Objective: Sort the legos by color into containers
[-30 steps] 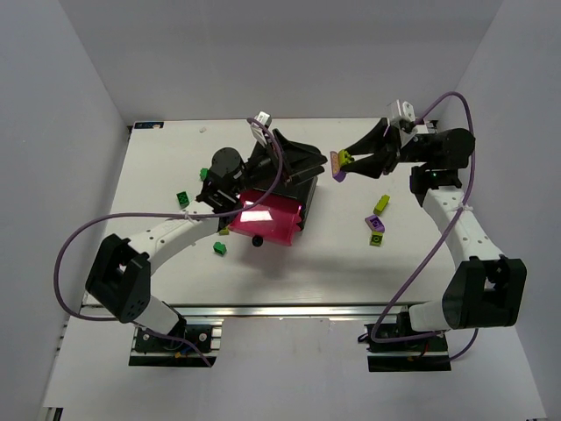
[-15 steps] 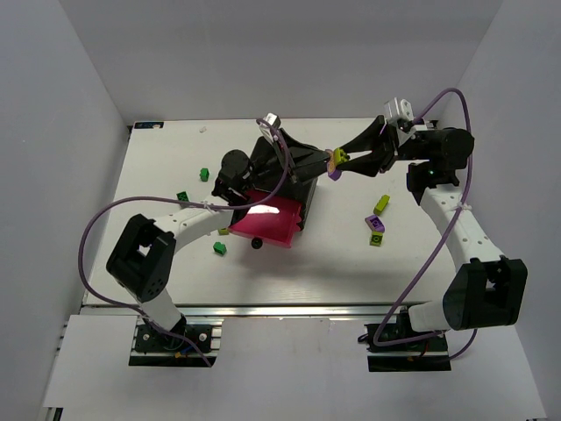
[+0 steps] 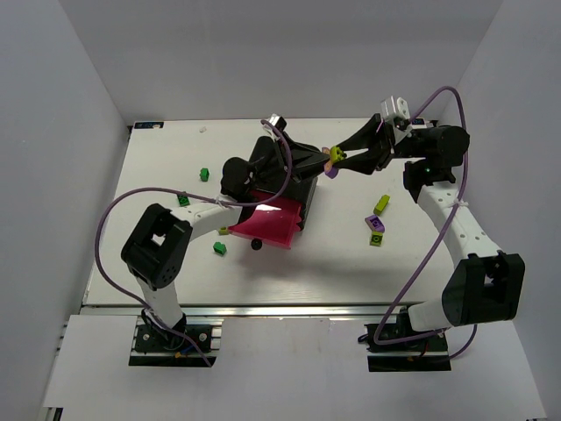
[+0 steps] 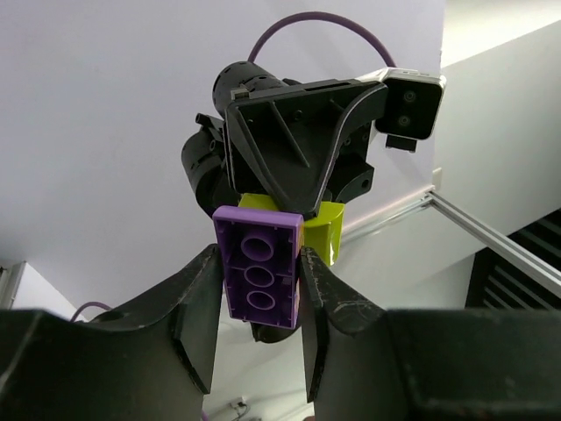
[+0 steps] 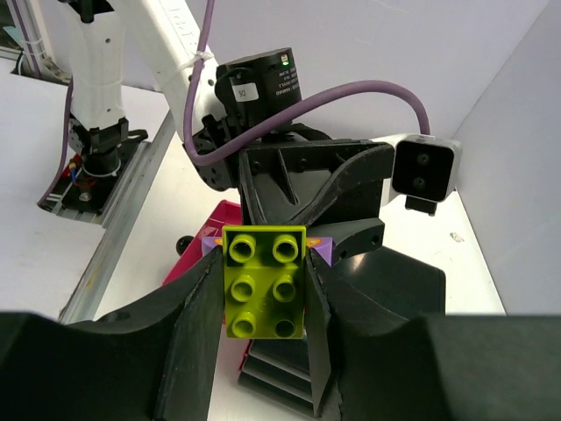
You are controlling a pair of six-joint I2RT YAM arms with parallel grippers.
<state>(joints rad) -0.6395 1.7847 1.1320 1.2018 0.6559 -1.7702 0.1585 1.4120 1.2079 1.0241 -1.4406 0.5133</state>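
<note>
A yellow-green lego [image 5: 265,281] stuck onto a purple lego [image 4: 260,272] hangs in the air above the black drawer casing [image 3: 298,186]. My right gripper [image 5: 265,263] is shut on the yellow-green one, its fingers pressing both sides. My left gripper [image 4: 260,259] faces it from the other side, with its fingers closed against the purple one. In the top view the two grippers meet tip to tip at the lego pair [image 3: 333,161]. One magenta drawer [image 3: 267,221] stands pulled out, its knob toward the front.
Loose dark green legos [image 3: 203,174] [image 3: 183,200] [image 3: 218,249] lie left of the casing. Right of it lie a yellow-green lego [image 3: 381,204] and a purple and yellow-green pair [image 3: 375,230]. Purple cables loop over both arms.
My left gripper turned a little at the lego pair and closed its wide-open jaws onto the purple lego. The right gripper shifted slightly left with the pair.
</note>
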